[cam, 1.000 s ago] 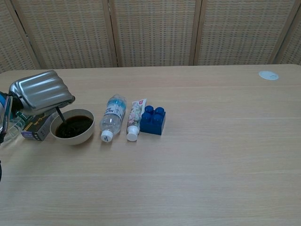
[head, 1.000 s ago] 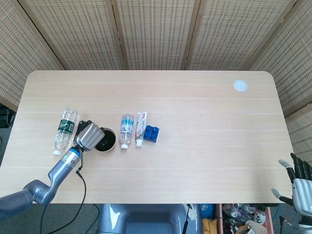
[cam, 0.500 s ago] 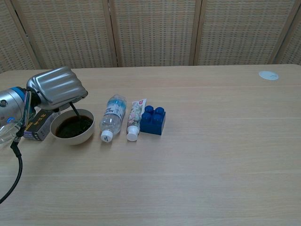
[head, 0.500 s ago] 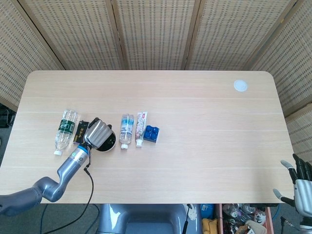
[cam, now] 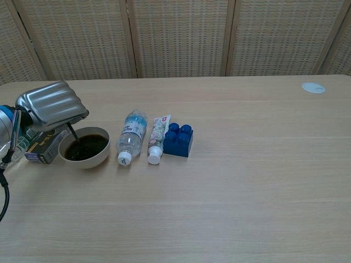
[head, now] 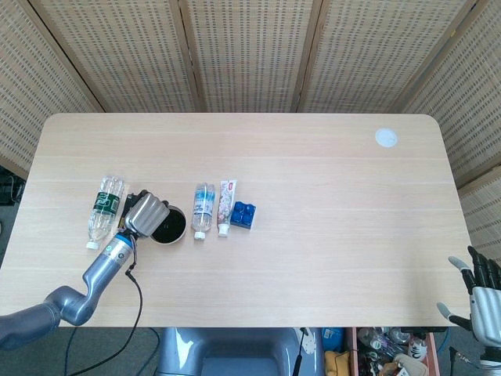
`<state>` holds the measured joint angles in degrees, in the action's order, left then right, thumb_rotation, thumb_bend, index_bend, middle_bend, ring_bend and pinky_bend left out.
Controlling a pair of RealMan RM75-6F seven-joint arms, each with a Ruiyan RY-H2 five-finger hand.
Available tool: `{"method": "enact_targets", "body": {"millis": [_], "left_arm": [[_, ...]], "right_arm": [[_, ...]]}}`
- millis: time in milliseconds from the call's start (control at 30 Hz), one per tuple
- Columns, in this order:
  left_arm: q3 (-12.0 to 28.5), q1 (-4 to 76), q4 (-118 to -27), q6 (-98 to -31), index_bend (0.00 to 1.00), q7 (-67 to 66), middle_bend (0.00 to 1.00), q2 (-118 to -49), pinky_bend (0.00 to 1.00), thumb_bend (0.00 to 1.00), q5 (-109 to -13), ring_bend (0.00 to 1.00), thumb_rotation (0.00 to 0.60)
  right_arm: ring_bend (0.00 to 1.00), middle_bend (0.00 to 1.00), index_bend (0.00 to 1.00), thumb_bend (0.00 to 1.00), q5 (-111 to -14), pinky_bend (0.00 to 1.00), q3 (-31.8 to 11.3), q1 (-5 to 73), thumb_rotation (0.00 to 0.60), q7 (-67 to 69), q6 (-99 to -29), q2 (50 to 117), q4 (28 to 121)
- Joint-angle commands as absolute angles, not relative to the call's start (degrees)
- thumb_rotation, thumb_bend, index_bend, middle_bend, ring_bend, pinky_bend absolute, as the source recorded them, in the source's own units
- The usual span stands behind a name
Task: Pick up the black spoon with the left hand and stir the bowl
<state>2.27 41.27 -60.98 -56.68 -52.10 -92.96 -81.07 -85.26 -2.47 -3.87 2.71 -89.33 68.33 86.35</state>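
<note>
light wooden table [cam: 247,181] | silver left hand [cam: 52,106] over the far-left rim of the round beige bowl [cam: 84,148], grasping the thin black spoon [cam: 72,135], whose tip dips into the bowl's dark contents | right hand [head: 477,291] far right of bowl, off the table edge, fingers spread, holding nothing | clear plastic bottle [cam: 130,135] just right of bowl

Hidden under the silver shell

The left robot hand [cam: 50,106] covers its own fingers and most of the black spoon [cam: 73,135]; the spoon's tip sinks in dark liquid. The right robot hand [head: 479,295] is cut by the frame's corner.
</note>
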Motion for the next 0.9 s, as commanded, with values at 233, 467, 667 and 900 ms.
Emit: {"method": "enact_targets", "body": {"millis": [233, 467, 667, 900], "left_arm": [[1.0, 40.6, -65.9, -57.3, 0.69, -52.5, 0.82, -91.4, 0.78, 0.49, -82.0, 0.8, 0.6], [3.0, 42.3, -64.7, -56.4, 0.69, -54.7, 0.82, -93.6, 0.78, 0.49, -80.8, 0.8, 0.6], [4.5, 43.5, -62.4, -55.6, 0.69, -56.1, 0.82, -95.3, 0.78, 0.49, -79.0, 0.8, 0.6], [4.2, 43.2, -61.3, -55.5, 0.69, -56.1, 0.82, -95.4, 0.78, 0.49, -78.1, 0.8, 0.6]], "right_arm": [[0.0, 0.09, 0.22, 0.19, -85.5, 0.0, -2.4, -3.9, 0.6, 2.9, -89.5, 68.4, 86.2], [0.0, 0.09, 0.22, 0.19, -85.4, 0.0, -2.4, -4.0, 0.6, 2.7, -89.5, 68.3, 86.4], [0.0, 0.09, 0.22, 0.19, -85.1, 0.0, -2.4, -4.1, 0.6, 2.6, -89.5, 68.2, 86.5], [0.0, 0.09, 0.22, 0.19, -85.0, 0.0, -2.4, -4.0, 0.6, 2.8, -89.3, 68.3, 86.3]]}}
